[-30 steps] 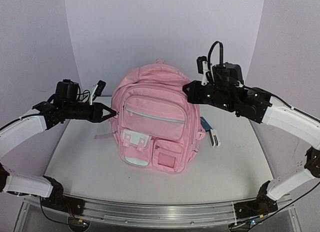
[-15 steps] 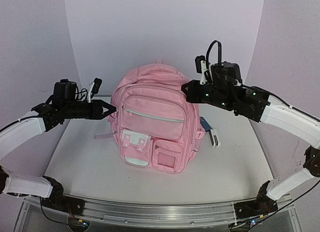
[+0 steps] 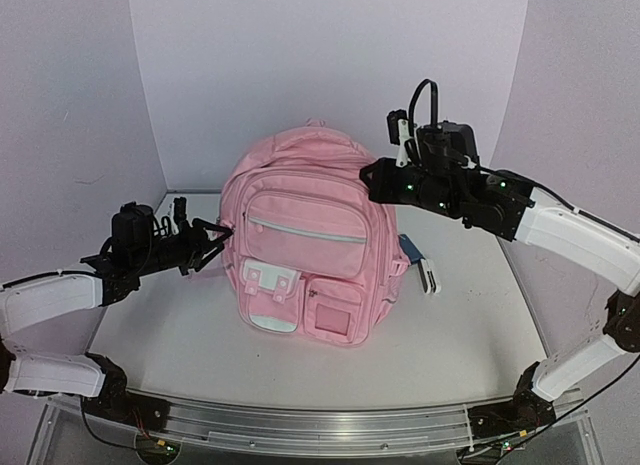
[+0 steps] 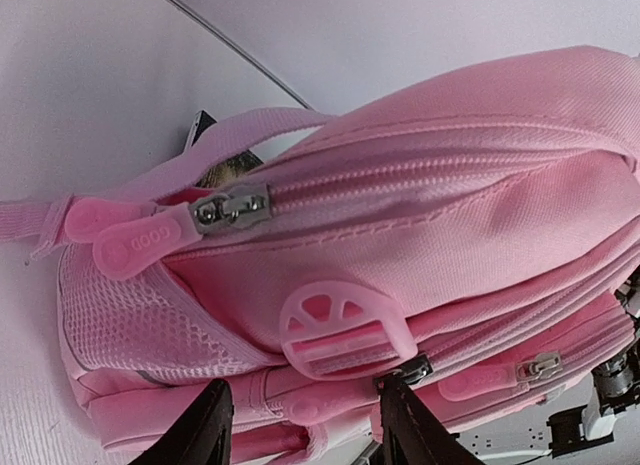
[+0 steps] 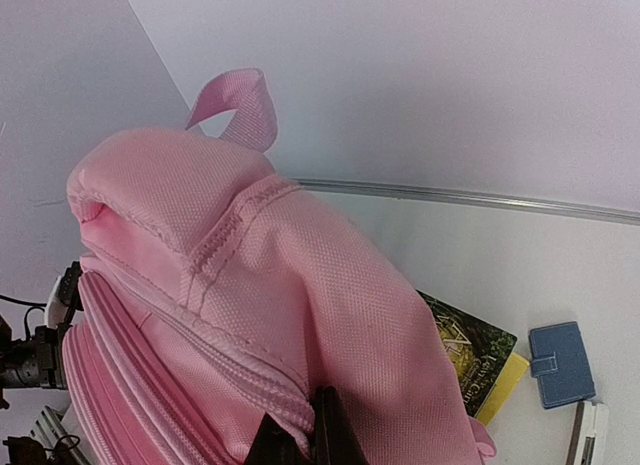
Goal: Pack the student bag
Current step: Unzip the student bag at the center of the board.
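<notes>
White bench (image 3: 450, 325) under upright pink bag (image 3: 305, 245), left pincer (image 3: 214, 241) spread open beside its zippered side, right pincer (image 3: 368, 177) clamped shut on fabric near its top corner.

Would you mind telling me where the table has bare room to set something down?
The widest bare patch is the front of the table, between the pink backpack and the near rail. The front-left corner is free too. Close by the right of the backpack are a few items: blue wallet, white item, book.
</notes>
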### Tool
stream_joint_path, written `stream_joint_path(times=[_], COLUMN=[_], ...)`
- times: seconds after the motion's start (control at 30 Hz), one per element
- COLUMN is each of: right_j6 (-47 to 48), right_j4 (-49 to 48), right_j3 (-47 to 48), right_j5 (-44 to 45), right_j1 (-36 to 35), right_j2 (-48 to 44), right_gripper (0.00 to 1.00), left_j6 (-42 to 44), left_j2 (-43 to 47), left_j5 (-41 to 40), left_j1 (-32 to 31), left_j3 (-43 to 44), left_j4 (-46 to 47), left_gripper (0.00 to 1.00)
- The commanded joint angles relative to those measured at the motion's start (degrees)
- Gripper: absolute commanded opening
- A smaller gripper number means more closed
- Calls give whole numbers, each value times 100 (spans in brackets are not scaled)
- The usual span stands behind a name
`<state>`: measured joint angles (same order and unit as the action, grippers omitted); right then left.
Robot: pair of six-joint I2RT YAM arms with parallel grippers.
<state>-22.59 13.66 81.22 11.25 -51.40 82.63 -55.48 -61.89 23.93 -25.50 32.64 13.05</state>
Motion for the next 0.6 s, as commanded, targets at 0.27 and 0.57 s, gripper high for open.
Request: stream_joint_path(times=[0.27, 0.57], right_j6=[-54, -25], right_j4=[49, 49], right_j3=[258, 288], right_j5=[-118, -70], right_j1=[-2, -2], right_j2=[273, 278], right_gripper=[0, 0], left_j6=[-1570, -2042], left_j2=[-139, -500], left_j5=[-343, -554], left_j1=[-37, -282], left_j3=[-213, -232], left_j4=[944, 1296], left_gripper=[55, 54])
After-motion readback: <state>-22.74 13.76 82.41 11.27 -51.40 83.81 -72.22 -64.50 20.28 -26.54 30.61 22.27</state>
